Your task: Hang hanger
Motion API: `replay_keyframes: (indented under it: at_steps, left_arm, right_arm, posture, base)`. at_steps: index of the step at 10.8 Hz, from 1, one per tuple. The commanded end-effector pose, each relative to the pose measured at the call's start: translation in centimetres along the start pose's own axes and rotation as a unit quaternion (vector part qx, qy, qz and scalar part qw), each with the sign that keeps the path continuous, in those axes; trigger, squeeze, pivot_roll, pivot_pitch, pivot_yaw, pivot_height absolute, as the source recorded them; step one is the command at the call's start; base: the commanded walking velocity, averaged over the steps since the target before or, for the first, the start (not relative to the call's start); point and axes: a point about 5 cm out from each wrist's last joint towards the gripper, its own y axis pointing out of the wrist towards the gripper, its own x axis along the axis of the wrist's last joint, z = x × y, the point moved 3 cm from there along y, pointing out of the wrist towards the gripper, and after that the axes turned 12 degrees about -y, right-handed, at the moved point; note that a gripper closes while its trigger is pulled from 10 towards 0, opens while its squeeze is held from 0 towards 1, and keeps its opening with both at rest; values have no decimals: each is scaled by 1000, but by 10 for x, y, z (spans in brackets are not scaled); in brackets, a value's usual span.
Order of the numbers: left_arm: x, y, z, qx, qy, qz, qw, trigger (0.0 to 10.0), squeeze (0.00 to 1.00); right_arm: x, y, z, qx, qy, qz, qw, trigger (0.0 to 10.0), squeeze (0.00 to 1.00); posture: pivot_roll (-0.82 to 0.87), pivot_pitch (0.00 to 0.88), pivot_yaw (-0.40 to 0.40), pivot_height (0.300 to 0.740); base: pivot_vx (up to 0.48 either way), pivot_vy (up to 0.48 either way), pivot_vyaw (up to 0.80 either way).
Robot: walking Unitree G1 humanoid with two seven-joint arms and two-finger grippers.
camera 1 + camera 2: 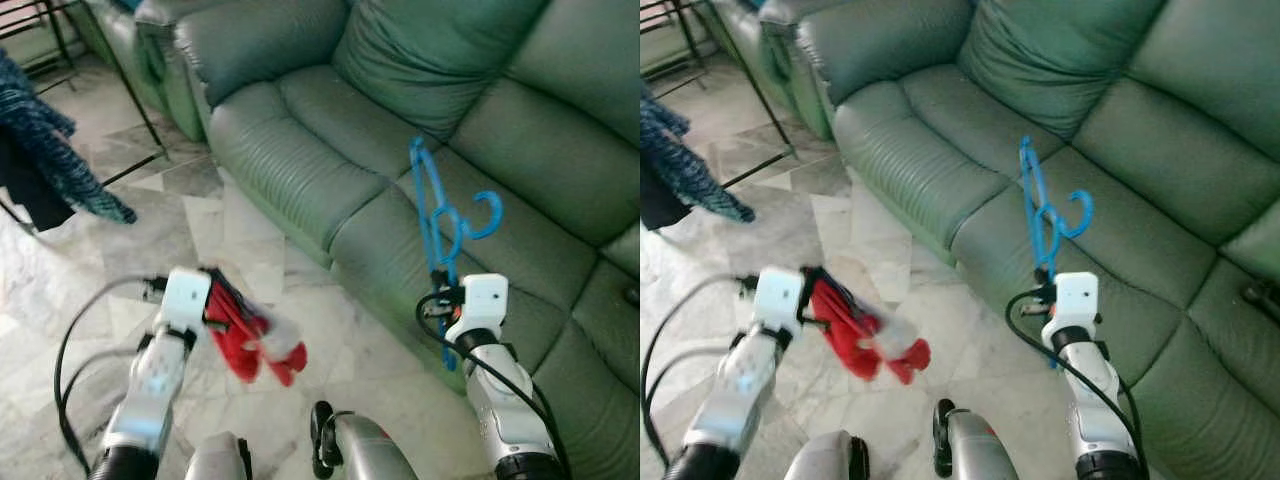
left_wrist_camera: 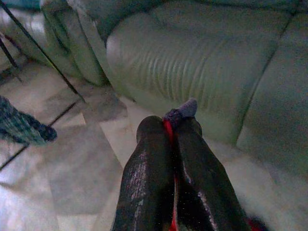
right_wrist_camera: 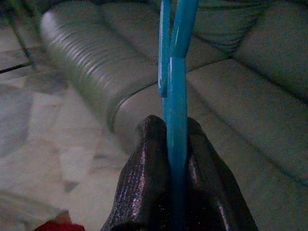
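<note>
The blue hanger stands upright at centre right of the frame, over the green sofa; your right gripper is clamped on its lower bar, leaving the hook free. Your left gripper, lower left, pinches a red cloth.

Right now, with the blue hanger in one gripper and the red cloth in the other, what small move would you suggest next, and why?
Probably turn left toward the dark rack. The right gripper is shut on the blue hanger, held upright over the green sofa, where there is nothing to hook it on. The left gripper holds the red cloth; clothing hangs at the rack's side.
</note>
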Motion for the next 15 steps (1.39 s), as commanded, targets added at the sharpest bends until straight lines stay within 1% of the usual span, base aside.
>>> replay_keyframes:
  at_steps: [1,2,3,4,5,6,7,8,9,10,11,12,13,14,15]
  left_arm:
    - [11,8,4,-2,12,-23,1000,10000,0]
    - [26,17,1,-21,13,-52,998,10000,0]
    - [35,32,-16,-81,34,-55,995,10000,0]
    - [45,37,-33,-134,72,-72,986,10000,0]
    - [53,43,-44,-145,104,-91,980,10000,0]
    - [57,44,-56,-181,129,-103,970,10000,0]
    - [58,43,-62,-203,159,-112,960,10000,0]
    - [58,49,-52,-164,205,-117,958,10000,0]
    - [57,53,-46,-141,219,-112,959,10000,0]
    - [62,56,-42,-123,215,-121,961,10000,0]
    - [65,56,-43,-127,203,-124,963,10000,0]
    - [67,57,-46,-137,205,-128,961,10000,0]
    - [67,57,-45,-136,214,-131,958,10000,0]
    - [67,57,-44,-141,213,-131,958,10000,0]
    - [69,54,-46,-161,199,-129,958,10000,0]
  right_arm:
    - [-4,-4,6,37,-9,15,999,10000,0]
    - [-9,-5,13,80,-25,30,996,10000,0]
    - [-16,-9,11,120,-50,49,990,10000,0]
    - [-19,-16,15,181,-68,56,980,10000,0]
    - [-21,-26,21,259,-75,64,961,10000,0]
    - [-21,-33,23,306,-93,65,945,10000,0]
    - [-17,-39,24,348,-99,63,930,10000,0]
    - [-12,-46,20,390,-118,63,911,10000,0]
    - [-8,-49,14,407,-120,65,903,10000,0]
    - [-5,-51,7,421,-127,70,895,10000,0]
    - [-3,-50,3,419,-121,74,897,10000,0]
    - [3,-51,1,426,-117,67,894,10000,0]
    - [4,-49,-4,422,-132,69,895,10000,0]
    - [4,-49,-6,420,-131,70,895,10000,0]
    - [3,-43,-10,401,-137,70,903,10000,0]
  posture:
    - [-24,190,-68,740]
    - [-20,191,-79,740]
    - [-19,189,-85,740]
    - [-30,182,-81,740]
    - [-36,182,-75,740]
    - [-37,183,-71,740]
    - [-35,186,-66,740]
    - [-38,188,-66,740]
    - [-38,188,-66,740]
    - [-47,186,-67,740]
    - [-49,186,-67,740]
    - [-48,188,-69,740]
    - [-51,188,-68,740]
    - [-51,190,-66,740]
    - [-51,192,-66,740]
  base:
    - [0,0,0]
    - [0,0,0]
    - [0,0,0]
    - [0,0,0]
    - [0,0,0]
    - [0,0,0]
    - [0,0,0]
    - [0,0,0]
    - [0,0,0]
    - [0,0,0]
    - [0,0,0]
    - [0,0,0]
    - [0,0,0]
    - [0,0,0]
    - [0,0,0]
